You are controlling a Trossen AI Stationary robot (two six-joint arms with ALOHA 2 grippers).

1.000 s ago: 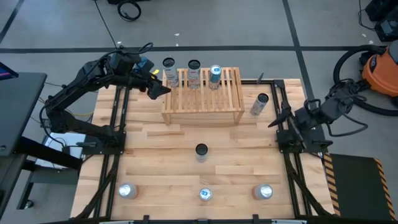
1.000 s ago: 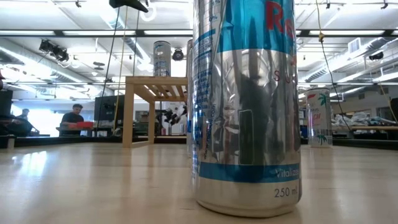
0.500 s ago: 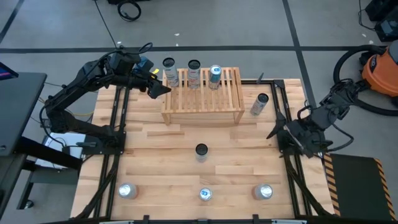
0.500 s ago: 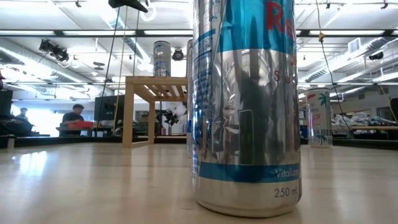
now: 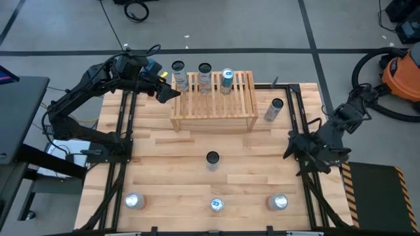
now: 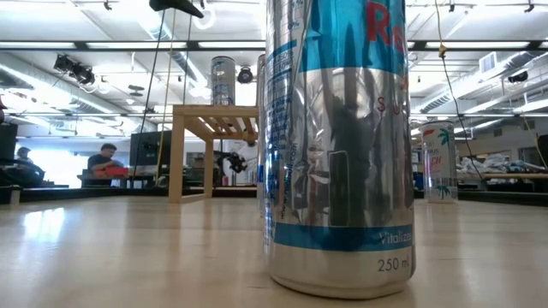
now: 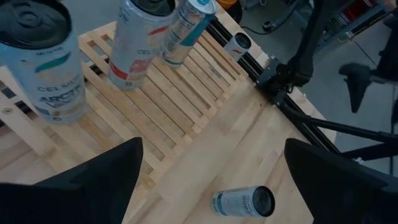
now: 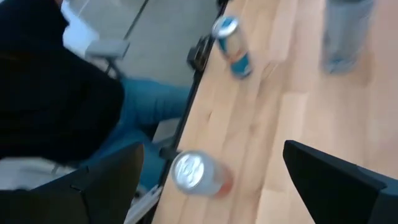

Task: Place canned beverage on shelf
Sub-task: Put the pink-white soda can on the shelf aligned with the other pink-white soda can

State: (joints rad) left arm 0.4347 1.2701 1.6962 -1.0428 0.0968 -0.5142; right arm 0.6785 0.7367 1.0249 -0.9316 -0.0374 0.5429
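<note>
The worktop [image 5: 170,151] is pale butcher-block wood framed by black rails, standing on a grey floor [image 5: 262,26] marked with dark lines. The slatted wooden shelf [image 5: 213,98] sits at the far side, with three cans [image 5: 205,75] upright along its back edge. Another can [image 5: 273,109] stands just right of the shelf, a dark-topped can [image 5: 212,159] near the middle, and three more [image 5: 216,204] in a row along the near edge. The left gripper [image 5: 164,93] hovers beside the shelf's left end, jaws apart. The right gripper [image 5: 298,147] hangs over the worktop's right rail, jaws apart. An orange vacuum [image 5: 401,72] stands on the floor at the right. Across the room a seated person [image 6: 103,162] shows under ceiling lights.
</note>
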